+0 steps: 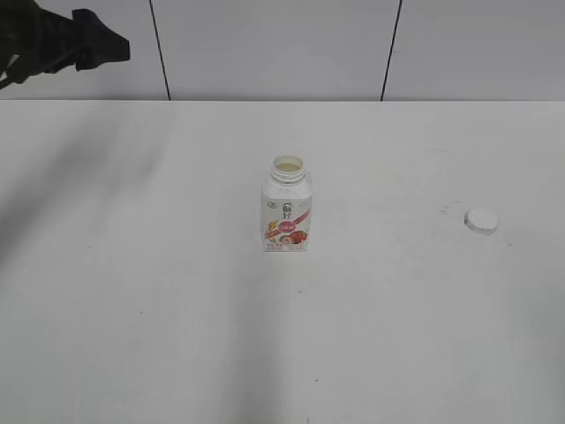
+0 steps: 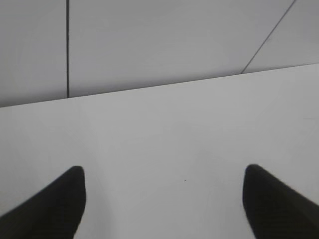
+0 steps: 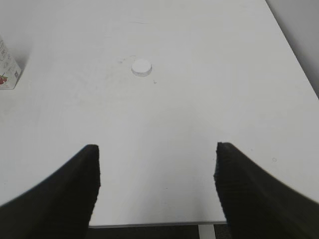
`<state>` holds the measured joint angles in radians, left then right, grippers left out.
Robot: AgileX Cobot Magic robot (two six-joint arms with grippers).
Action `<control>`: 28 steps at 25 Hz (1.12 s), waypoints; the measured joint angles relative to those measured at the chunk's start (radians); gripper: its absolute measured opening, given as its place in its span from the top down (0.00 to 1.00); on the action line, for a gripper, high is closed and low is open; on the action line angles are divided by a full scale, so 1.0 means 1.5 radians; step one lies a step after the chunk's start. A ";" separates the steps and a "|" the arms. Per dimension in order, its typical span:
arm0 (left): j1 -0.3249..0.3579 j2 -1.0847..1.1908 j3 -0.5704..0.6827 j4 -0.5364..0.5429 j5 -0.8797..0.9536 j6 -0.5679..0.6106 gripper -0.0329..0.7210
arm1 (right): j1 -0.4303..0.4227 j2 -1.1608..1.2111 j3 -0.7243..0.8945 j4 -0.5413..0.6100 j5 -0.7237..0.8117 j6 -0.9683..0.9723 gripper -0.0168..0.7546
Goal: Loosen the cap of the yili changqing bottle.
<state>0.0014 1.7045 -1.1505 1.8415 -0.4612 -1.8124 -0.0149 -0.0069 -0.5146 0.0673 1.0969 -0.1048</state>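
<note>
The yili changqing bottle (image 1: 287,208) is standing upright at the centre of the exterior view, on the white tabletop (image 1: 177,336), with its neck open and no cap on it. The cap (image 1: 481,220) is lying flat on the tabletop at the right of that frame, well apart from the bottle and roughly level with its label. By this evidence the cap is being judged as already off, so the task is being taken as complete or past its aim.

In the right wrist view the right gripper (image 3: 157,186) is being seen along the lower edge with its jaws standing wide apart and nothing between them. The cap (image 3: 141,67) is lying above the gap and slightly left of its centre; a corner of the bottle (image 3: 9,69) is showing at the left edge. The bottle's long axis is vertical.

In the left wrist view the left gripper (image 2: 164,201) is likewise showing jaws wide apart and empty, over bare tabletop; neither bottle nor cap is appearing there. In the exterior view only a dark part of the left arm (image 1: 66,44) is showing, at upper left.

The right arm is being judged the nearer to the cap
</note>
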 joint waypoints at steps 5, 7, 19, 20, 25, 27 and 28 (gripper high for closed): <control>-0.106 -0.008 0.031 -0.036 0.255 0.001 0.18 | 0.000 0.000 0.000 0.000 0.000 0.000 0.24; -0.153 -0.008 0.037 -0.061 0.390 0.002 0.18 | 0.000 0.000 0.000 0.000 0.000 0.000 0.24; -0.215 -0.011 0.038 -0.092 0.478 0.003 0.18 | 0.000 0.000 0.000 0.000 0.000 0.001 0.24; -0.215 -0.011 0.038 -0.091 0.472 0.005 0.18 | 0.000 0.000 0.000 0.000 0.000 0.001 0.24; -0.209 -0.028 0.038 -0.124 0.402 0.076 0.18 | 0.000 0.000 0.000 0.000 0.000 0.001 0.24; -0.199 -0.039 0.038 -0.234 0.406 0.190 0.18 | 0.000 0.000 0.000 0.000 0.000 0.001 0.24; -0.193 -0.042 0.038 -0.291 0.409 0.253 0.18 | 0.000 0.000 0.000 0.000 0.000 0.001 0.24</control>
<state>-0.2886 1.6408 -1.0937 1.4054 0.1523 -1.4327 -0.0149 -0.0069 -0.5146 0.0673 1.0969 -0.1037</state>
